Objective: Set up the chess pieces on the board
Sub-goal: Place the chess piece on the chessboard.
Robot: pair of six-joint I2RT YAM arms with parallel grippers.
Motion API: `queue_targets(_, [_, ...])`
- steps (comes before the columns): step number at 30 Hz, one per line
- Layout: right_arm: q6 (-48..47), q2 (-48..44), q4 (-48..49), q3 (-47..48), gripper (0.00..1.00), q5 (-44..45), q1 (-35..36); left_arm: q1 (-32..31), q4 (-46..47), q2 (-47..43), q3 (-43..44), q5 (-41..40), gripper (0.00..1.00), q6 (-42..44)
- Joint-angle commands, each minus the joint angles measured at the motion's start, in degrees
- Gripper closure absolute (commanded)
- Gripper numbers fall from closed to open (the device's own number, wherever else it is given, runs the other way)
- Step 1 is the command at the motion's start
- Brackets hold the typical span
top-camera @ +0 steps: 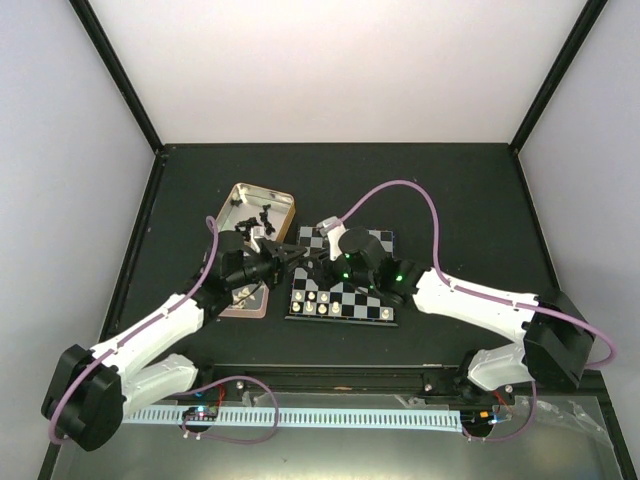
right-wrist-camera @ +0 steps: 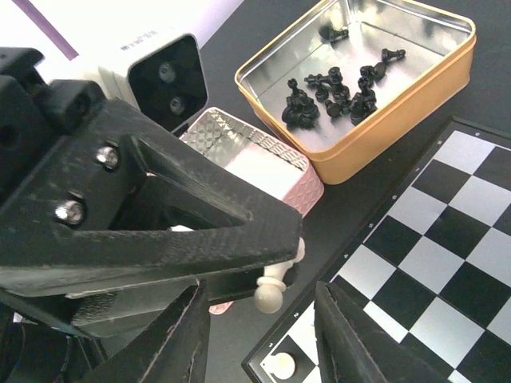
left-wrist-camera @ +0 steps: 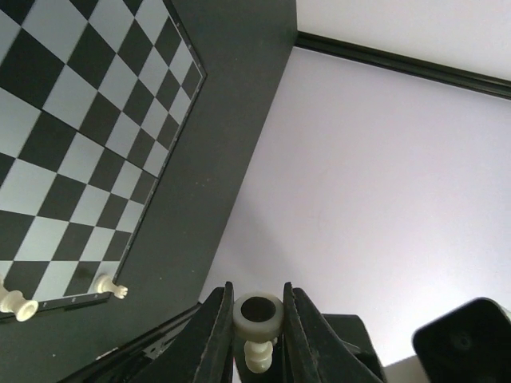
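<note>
My left gripper (left-wrist-camera: 259,299) is shut on a cream-white pawn (left-wrist-camera: 259,317), its round base gripped between the jaws. It hangs at the left edge of the board (top-camera: 378,243), pawn head (right-wrist-camera: 271,291) pointing sideways. My right gripper (right-wrist-camera: 259,319) is open, one finger on each side of that pawn's head with gaps both ways. From above, the two grippers meet at the board's left side, left gripper (top-camera: 298,258) facing right gripper (top-camera: 314,262). Several white pieces (top-camera: 330,300) stand on the board's near rows; one (right-wrist-camera: 279,365) shows in the corner square.
A gold tin (right-wrist-camera: 447,76) behind the board's left corner holds several black pieces (right-wrist-camera: 335,92). A pink tin (right-wrist-camera: 255,159) lies beside it, nearer the left arm. White walls (top-camera: 130,240) rim the table.
</note>
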Motion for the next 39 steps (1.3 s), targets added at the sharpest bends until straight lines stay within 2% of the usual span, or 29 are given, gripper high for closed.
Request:
queue_targets(1, [0.36, -1.33, 2.44, -1.66, 0.64, 2.56, 0.29, -0.90, 4.44, -0.13, 2.52, 1.48, 0.84, -3.67])
queue_targets(13, [-2.49, -1.86, 4.61, -1.60, 0.82, 5.65, 0.26, -2.14, 5.26, -1.05, 1.82, 1.78, 0.85, -5.22])
queue_targets(19, [-3.73, -1.96, 3.56, -0.83, 0.98, 7.65, 0.24, -2.42, 6.10, -1.44, 1.18, 1.91, 0.85, -5.84])
queue_targets(21, [-3.90, -2.48, 2.65, -0.68, 0.99, 7.81, 0.27, -2.42, 5.58, -1.88, 1.21, 1.66, 0.83, -5.45])
queue_targets(24, [-4.09, -4.04, -1.25, -0.09, 0.99, 8.44, 0.07, -2.40, 0.47, -2.98, 2.72, 0.04, 0.71, -1.63])
queue_targets(27, [-4.03, -5.82, -8.61, 0.72, 0.99, 7.76, -1.10, -2.41, -11.20, -4.83, 6.48, -4.91, 0.51, 5.75])
queue_targets(29, [-3.69, -7.01, -13.99, 0.82, 0.99, 6.34, -2.48, -2.38, -17.30, -6.45, 7.61, -9.81, 0.43, 9.84])
queue_targets(34, [-4.77, -7.20, -28.83, 1.38, 0.99, 1.98, -6.32, -2.34, -21.54, -10.66, 7.32, -20.11, 0.33, 20.94])
queue_targets(39, [-6.91, -3.25, -40.91, 2.71, 0.99, 0.16, -6.96, -2.25, -26.64, -12.22, 9.75, -26.28, 0.31, 33.40])
